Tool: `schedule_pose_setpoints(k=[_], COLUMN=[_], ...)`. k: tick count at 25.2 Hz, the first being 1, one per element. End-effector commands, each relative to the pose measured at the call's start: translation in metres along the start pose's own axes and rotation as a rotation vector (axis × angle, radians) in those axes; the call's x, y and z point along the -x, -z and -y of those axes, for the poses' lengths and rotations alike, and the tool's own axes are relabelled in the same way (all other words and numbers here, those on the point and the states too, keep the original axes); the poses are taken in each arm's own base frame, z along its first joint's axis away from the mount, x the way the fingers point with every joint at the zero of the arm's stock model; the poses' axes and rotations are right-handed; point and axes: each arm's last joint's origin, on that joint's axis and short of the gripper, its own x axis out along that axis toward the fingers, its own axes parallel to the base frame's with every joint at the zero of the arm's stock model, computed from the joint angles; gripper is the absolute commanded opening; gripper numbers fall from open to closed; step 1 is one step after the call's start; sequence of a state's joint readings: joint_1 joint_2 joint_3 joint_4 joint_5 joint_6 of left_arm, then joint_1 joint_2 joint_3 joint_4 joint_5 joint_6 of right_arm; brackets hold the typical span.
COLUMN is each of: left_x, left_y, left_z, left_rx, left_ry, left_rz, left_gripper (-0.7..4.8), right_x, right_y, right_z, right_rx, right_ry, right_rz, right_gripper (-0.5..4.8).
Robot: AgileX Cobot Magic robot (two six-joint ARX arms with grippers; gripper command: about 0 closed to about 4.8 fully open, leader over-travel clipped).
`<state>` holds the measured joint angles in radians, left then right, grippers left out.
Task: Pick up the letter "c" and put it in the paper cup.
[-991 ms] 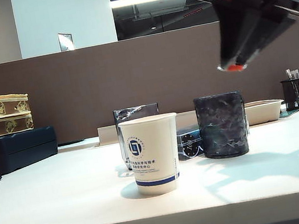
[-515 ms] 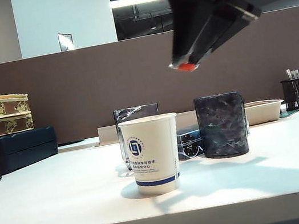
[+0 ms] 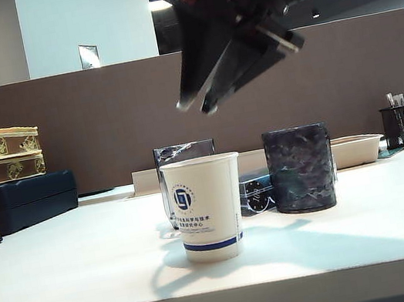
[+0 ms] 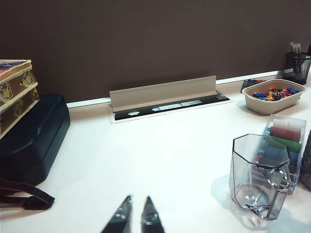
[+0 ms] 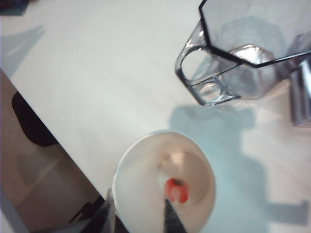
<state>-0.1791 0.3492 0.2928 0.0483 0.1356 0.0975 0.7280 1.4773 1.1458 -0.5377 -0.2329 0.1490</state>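
Small red-orange plastic letter "c" (image 5: 176, 191) lies inside white paper cup (image 3: 206, 209); blue round logo, text unreadable. Right gripper (image 5: 138, 213) above cup, jaws apart, empty. Left gripper (image 4: 135, 216) nearly closed, empty.

The white paper cup (image 3: 207, 209) (blue logo and band) stands upright near the counter's front edge; the red-orange letter "c" (image 5: 176, 190) lies inside on its bottom.

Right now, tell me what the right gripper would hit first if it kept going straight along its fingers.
Probably the paper cup. The right gripper points down over its open mouth, where the letter "c" already lies inside. Going on, it would likely meet the rim or inner wall; depth is unclear.
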Motion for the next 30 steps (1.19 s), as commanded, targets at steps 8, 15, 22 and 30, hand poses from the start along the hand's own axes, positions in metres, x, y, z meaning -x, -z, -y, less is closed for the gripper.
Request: schedule_pose_setpoints(k=[8,15,22,30], left_x=[0.000,0.011,0.040,0.079], left_y=[-0.004,-0.022,-0.039,-0.056], left_z=[0.000,-0.001,0.002,0.005], left_rx=[-0.008,-0.015,-0.009,-0.025], left_ry=[-0.004,-0.009,-0.003,0.002], left_rz=[0.036,0.079,0.010,-0.039], left_gripper=[0.26,0.26,0.26,0.26], right_x=[-0.002,0.022,0.057,0.103], right_y=[-0.010,-0.030,-0.055,-0.066], right_z=[0.001,-0.002,-0.001,-0.009], right_rx=[0.007,0.102,0.119,0.204], right_ry=[-0.012,0.008,0.092,0.226], right_rz=[0.018,0.038,0.079,0.096], right_gripper=[1.49,1.48,1.43,1.02])
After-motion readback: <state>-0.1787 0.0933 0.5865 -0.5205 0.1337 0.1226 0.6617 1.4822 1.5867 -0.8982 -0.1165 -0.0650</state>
